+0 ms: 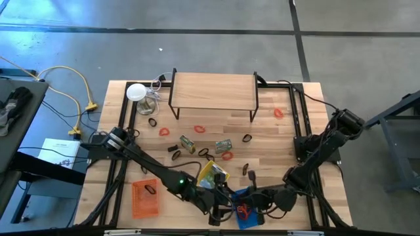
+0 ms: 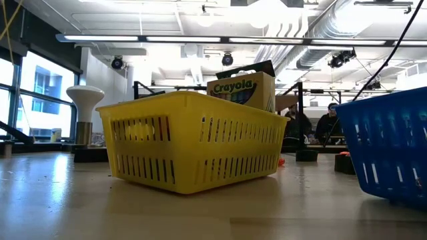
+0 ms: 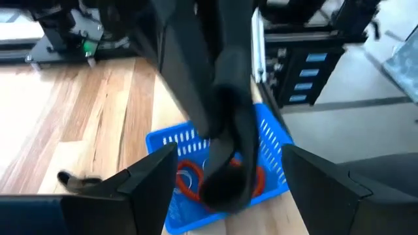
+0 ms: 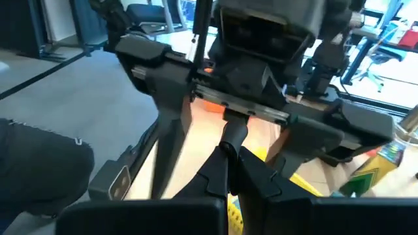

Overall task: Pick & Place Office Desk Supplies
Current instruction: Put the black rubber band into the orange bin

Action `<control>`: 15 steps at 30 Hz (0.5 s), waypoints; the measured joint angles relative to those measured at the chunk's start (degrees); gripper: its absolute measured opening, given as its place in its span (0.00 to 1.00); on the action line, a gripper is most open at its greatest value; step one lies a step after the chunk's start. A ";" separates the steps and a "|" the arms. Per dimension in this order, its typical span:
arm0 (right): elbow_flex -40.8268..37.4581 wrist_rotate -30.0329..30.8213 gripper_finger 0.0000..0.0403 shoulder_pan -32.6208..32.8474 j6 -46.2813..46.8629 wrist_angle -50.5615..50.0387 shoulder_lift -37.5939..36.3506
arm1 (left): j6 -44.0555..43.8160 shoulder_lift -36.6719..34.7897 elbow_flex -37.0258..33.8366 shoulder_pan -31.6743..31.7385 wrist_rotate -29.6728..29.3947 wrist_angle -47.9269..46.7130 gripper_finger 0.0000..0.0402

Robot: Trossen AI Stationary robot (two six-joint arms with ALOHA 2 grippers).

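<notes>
Below, red rubber-band loops flat in the blue basket, left gripper jaws wide above.

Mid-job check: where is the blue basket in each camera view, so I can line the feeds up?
High view: blue basket at the near table edge, partly under the two grippers.
Low view: blue basket at the right edge, cut off.
Left wrist view: blue basket in the centre, red rubber bands inside, the right arm across it.
Right wrist view: not identifiable.
Shared landmark: the yellow basket beside it.
</notes>
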 joint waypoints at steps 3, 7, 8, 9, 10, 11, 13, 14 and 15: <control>0.01 -1.55 0.01 0.02 0.01 0.01 0.00 | -0.65 0.00 0.00 0.00 -0.05 0.07 0.66; 0.01 -1.76 0.01 0.07 -0.01 -0.22 0.00 | -0.68 -0.05 0.07 -0.07 -1.13 0.22 0.66; -0.01 -2.13 0.01 0.07 -0.01 -0.38 0.00 | -0.68 -0.13 0.07 -0.16 -1.98 0.31 0.66; -0.01 -2.29 0.01 0.07 -0.01 -0.55 -0.02 | -0.70 -0.17 0.07 -0.21 -3.01 0.47 0.66; 0.00 -2.32 0.01 0.07 0.00 -0.66 0.00 | -0.70 -0.23 0.07 -0.22 -3.99 0.50 0.66; -0.01 -2.34 0.01 0.07 0.01 -0.78 -0.01 | -0.71 -0.24 0.07 -0.22 -4.77 0.45 0.65; -0.01 -2.32 0.01 0.07 0.26 -1.37 -0.02 | -0.74 -0.24 0.07 -0.22 -5.32 0.27 0.62; -0.01 -2.32 0.01 0.07 0.30 -1.77 -0.02 | -0.79 -0.24 0.07 -0.22 -5.44 0.22 0.60; -0.01 -2.32 0.01 0.07 0.32 -1.90 -0.02 | -0.81 -0.24 0.07 -0.22 -5.46 0.29 0.58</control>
